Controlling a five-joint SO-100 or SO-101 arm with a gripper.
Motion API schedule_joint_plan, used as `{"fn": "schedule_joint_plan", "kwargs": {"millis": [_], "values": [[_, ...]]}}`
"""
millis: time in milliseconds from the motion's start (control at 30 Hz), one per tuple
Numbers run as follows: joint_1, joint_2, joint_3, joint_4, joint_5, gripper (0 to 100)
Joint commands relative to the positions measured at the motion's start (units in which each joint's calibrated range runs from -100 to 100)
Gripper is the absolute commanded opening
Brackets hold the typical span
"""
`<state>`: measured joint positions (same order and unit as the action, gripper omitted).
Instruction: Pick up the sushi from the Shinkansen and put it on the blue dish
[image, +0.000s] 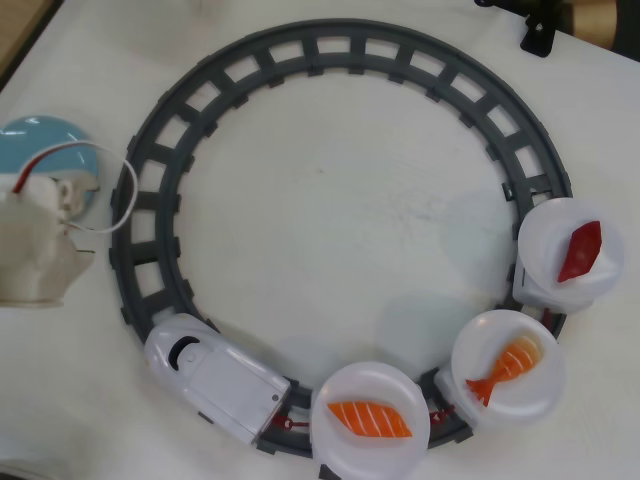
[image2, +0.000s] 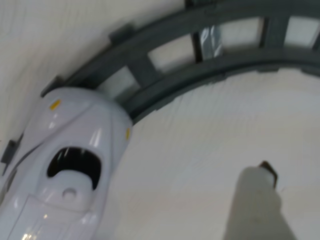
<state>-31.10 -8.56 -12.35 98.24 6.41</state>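
Gripper (image2: 260, 200) empty, spread not determinable from one visible finger, parked over bare bench beside Shinkansen (image: 215, 378) nose; sushi (image: 370, 419) well behind on first white plate (image: 340, 385); recommended: descend centred, close across short sides; blue dish (image: 35, 142) opposite.

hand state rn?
Hand: only one fingertip shows in the wrist view, over bare table beside the train. Open or closed cannot be told; nothing visibly held.

We see our arm (image: 38, 255) at nine o'clock in the overhead view, cream-bodied and trailing wires. In the wrist view one fingertip (image2: 257, 197) shows at five o'clock; jaw spacing unclear.
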Motion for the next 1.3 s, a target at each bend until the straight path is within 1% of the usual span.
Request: {"fn": "schedule_joint_plan", "kwargs": {"millis": [0,133,400,533,633,933,1033,1267], "values": [[3.63,0.31,-3.25,1.00,0.12,25],[7.77,0.47,-2.98,1.00,0.54,25],[16.13,0.56,-2.35,1.00,4.73,25],[19.66,0.56,-1.35,1.00,6.29,30],[22.21,0.56,1.26,1.00,7.60,31],[28.28,0.56,7.39,1.00,9.12,31],[29.95,0.56,9.38,1.00,9.22,34],[32.68,0.56,11.45,1.00,9.22,33]]}}
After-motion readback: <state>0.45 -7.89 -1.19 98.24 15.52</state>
